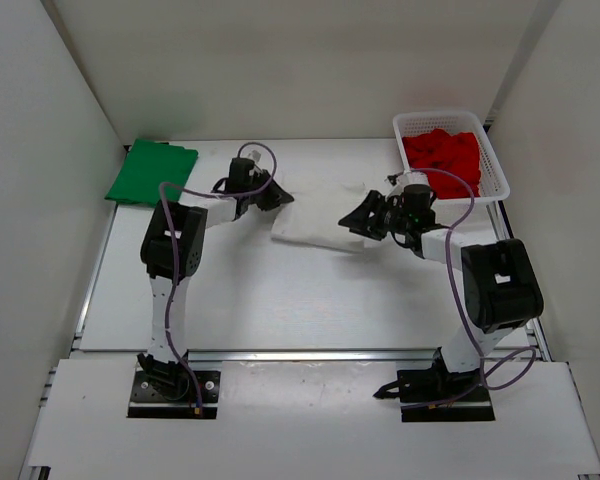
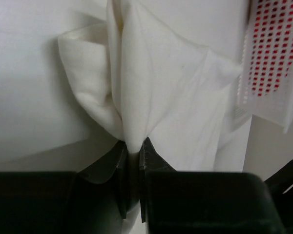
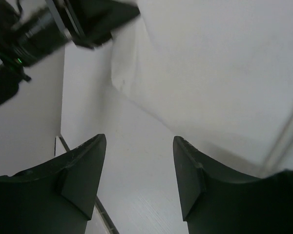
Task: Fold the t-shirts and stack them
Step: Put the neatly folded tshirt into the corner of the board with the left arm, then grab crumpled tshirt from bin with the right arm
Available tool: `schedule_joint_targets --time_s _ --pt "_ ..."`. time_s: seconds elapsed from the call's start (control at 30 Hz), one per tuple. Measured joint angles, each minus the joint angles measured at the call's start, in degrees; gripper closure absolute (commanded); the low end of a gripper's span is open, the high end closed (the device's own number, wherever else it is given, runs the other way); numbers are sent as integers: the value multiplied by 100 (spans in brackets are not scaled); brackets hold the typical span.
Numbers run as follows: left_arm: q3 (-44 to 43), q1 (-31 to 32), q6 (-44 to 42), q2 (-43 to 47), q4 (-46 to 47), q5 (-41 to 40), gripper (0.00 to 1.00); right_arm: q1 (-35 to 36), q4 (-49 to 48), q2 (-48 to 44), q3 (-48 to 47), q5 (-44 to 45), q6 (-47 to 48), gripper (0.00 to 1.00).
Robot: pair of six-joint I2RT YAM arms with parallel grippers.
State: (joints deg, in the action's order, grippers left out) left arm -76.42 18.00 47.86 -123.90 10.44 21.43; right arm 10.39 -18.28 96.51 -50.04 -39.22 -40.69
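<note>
1. Left fingers (image 2: 110,166) are pinched together on a bunched fold of the white shirt (image 2: 161,92). The cloth fans out from the pinch in long creases.
2. Right fingers (image 3: 85,168) stand wide apart with nothing between them, and the white shirt's right part underneath.
3. The white shirt lies rumpled between the two arms, toward the far side of the tabletop. Its left end looks raised where it is gripped, though white on white makes the outline hard to judge.
4. The right fingers hover over the white shirt's right part and point toward it. I can't make out any contact.
5. The green shirt (image 1: 150,172) is folded flat in the far left corner, close beside the left arm's elbow.
6. The red shirt (image 1: 442,155) is heaped and crumpled inside the basket (image 1: 435,118) at the far right corner, just behind the right arm's wrist.
</note>
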Motion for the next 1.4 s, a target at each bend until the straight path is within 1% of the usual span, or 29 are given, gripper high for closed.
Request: schedule_joint_targets --time_s 0.07,0.1,0.23,0.3,0.37,0.4,0.47,0.5,0.53,0.63,0.7,0.77,0.9,1.0,1.07,1.1,1.13,1.17,1.2,1.23,1.3,1.37,1.4 --pt "-868 -81 -59 -282 -437 111 100 -9 -122 -76 304 15 -31 45" --pt "-1438 -149 -111 -442 -785 177 100 -17 -166 -83 404 13 -61 45" --pt "-3477 -573 -396 -859 -1805 282 100 -90 -251 -70 518 -22 -138 45" --pt "-4048 -927 -452 -841 -2000 339 100 -114 -334 -28 498 -55 -149 45" --pt "-4142 -1399 -459 -632 -1998 374 100 -116 -407 90 439 -94 -153 46" --pt "-4085 -1672 -455 -514 -1985 396 100 -107 -415 153 409 -122 -153 46" --pt "-3536 -2286 -387 -155 -1698 374 87 -79 -411 278 350 -179 -151 45" --pt "-3056 -2594 -306 87 -1556 352 61 -57 -413 330 332 -199 -151 46" --pt "-2538 -2894 -208 319 -1355 343 2 -26 -404 363 323 -214 -142 46" --pt "-673 -3825 308 973 -555 203 1 103 -382 391 302 -267 -109 45" --pt "153 -4212 584 1145 -264 133 1 221 -356 391 271 -286 -74 45" --pt "809 -4400 776 1231 -63 46 1 365 -334 391 245 -282 0 45" --pt "1764 -4317 992 1672 153 -125 1 560 -269 391 238 -243 72 44" --pt "2245 -4223 1073 2358 297 -348 1 595 -98 367 238 -76 177 44" --pt "2538 -4210 1132 2922 487 -516 1 595 57 293 240 79 245 50" --pt "2664 -4188 1139 3178 612 -599 2 595 146 219 240 190 289 61" --pt "2745 -4164 1139 3366 684 -664 1 597 219 140 240 271 348 76" --pt "2809 -4083 1106 3550 739 -789 2 605 297 50 227 385 376 93" --pt "2817 -3932 1040 3685 765 -894 1 605 380 -33 186 501 439 99" --pt "2806 -3668 953 3777 789 -1003 1 608 551 -81 52 651 483 100" --pt "2715 -2791 688 3853 776 -1222 1 610 861 -94 -350 986 638 100" --pt "2485 -1685 428 3799 693 -1248 1 573 1189 -94 -870 1335 839 100" --pt "2330 -1032 240 3746 643 -1285 1 527 1325 -94 -1137 1517 946 100"
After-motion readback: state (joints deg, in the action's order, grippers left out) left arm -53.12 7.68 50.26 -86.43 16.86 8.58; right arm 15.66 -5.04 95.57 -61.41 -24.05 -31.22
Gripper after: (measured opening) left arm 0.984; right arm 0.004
